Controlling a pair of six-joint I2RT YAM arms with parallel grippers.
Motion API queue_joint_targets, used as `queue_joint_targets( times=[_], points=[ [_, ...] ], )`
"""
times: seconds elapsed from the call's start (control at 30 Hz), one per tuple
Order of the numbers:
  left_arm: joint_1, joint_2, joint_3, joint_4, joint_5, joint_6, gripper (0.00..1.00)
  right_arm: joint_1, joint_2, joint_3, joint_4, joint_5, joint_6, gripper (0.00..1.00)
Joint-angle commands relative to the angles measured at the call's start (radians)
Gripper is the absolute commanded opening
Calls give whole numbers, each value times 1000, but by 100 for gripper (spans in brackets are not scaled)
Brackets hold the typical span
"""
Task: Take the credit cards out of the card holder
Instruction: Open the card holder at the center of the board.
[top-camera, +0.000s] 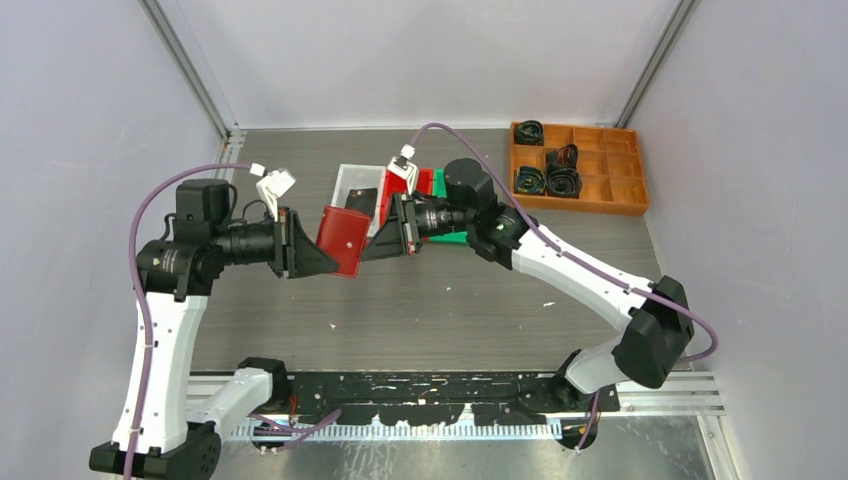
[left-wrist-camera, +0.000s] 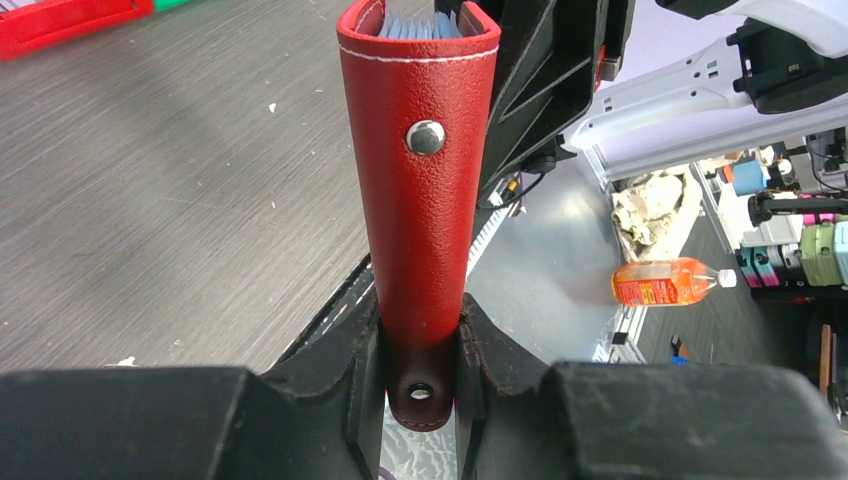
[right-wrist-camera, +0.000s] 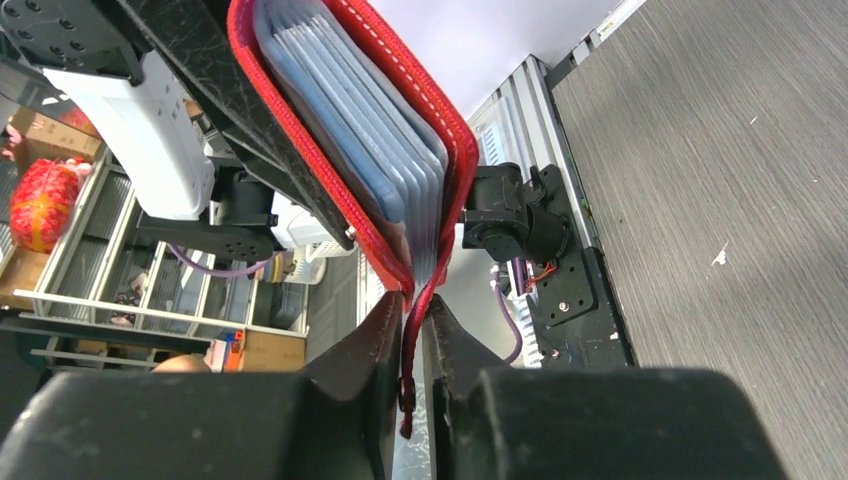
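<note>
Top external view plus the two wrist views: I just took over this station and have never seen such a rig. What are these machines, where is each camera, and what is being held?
Two robot arms are bolted at the near edge of the table, and each ends in a two-finger gripper. The top view looks down from above and behind them. Each wrist view looks along one arm's own fingers.

The left gripper is clamped on one end of the red card holder, holding it above the table between the arms. The right gripper pinches a thin red edge of the same holder, and the pale clear sleeves inside fan open.

Further back sit a white tray and, far right, an orange divided tray with dark bundles.
</note>
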Motion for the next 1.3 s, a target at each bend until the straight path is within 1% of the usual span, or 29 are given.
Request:
queue_joint_targets(
  times=[0.0, 0.03, 0.1, 0.13, 0.17, 0.2, 0.23, 0.3, 0.33, 0.5, 0.6, 0.67, 0.77, 0.93, 1.0, 1.03, 1.1, 1.27],
  points=[
    [3, 1, 30, 25, 42, 13, 1, 2, -72, -15, 65, -23, -1, 16],
    [3, 2, 25, 26, 26, 21, 4, 3, -76, -14, 62, -23, -2, 14],
    [3, 4, 4, 45, -22, 32, 21, 2, -81, -7, 43, -19, -15, 10],
    [3, 2, -6, 54, -60, 43, 26, 2, -83, -1, 26, -13, -23, 10],
    [3, 0, -19, 67, -104, 49, 34, 2, -83, 7, 5, -5, -35, 10],
    [3, -3, -30, 76, -143, 57, 48, 3, -82, 17, -23, 7, -49, 9],
    [3, -4, -40, 83, -172, 65, 58, 5, -78, 31, -61, 20, -64, 8],
    [3, -10, -65, 93, -192, 73, 69, 12, -70, 63, -132, 37, -88, 6],
    [3, -14, -80, 100, -187, 71, 72, 17, -63, 79, -152, 46, -99, 6],
    [3, -39, -166, 148, -84, 41, 74, 84, -25, 169, -272, 80, -184, 2],
    [3, -64, -165, 146, -68, 73, 74, 117, 3, 244, -421, 107, -284, 1],
    [3, -74, -138, 101, -87, 145, 74, 127, 18, 287, -503, 119, -348, 1],
    [3, -91, -118, 33, -108, 299, 75, 130, 31, 327, -556, 119, -388, 1],
    [3, -163, -147, -91, -113, 568, 75, 137, 55, 410, -649, 103, -452, 1],
    [4, -199, -161, -94, -116, 615, 72, 145, 58, 429, -664, 99, -464, 1],
    [3, -216, -169, -80, -113, 617, 71, 150, 59, 437, -667, 97, -469, 1],
    [3, -248, -189, -12, -95, 576, 68, 160, 70, 454, -670, 95, -475, 1],
    [3, -312, -257, 199, -3, 431, 69, 211, 124, 560, -764, 106, -538, 1]
  ],
)
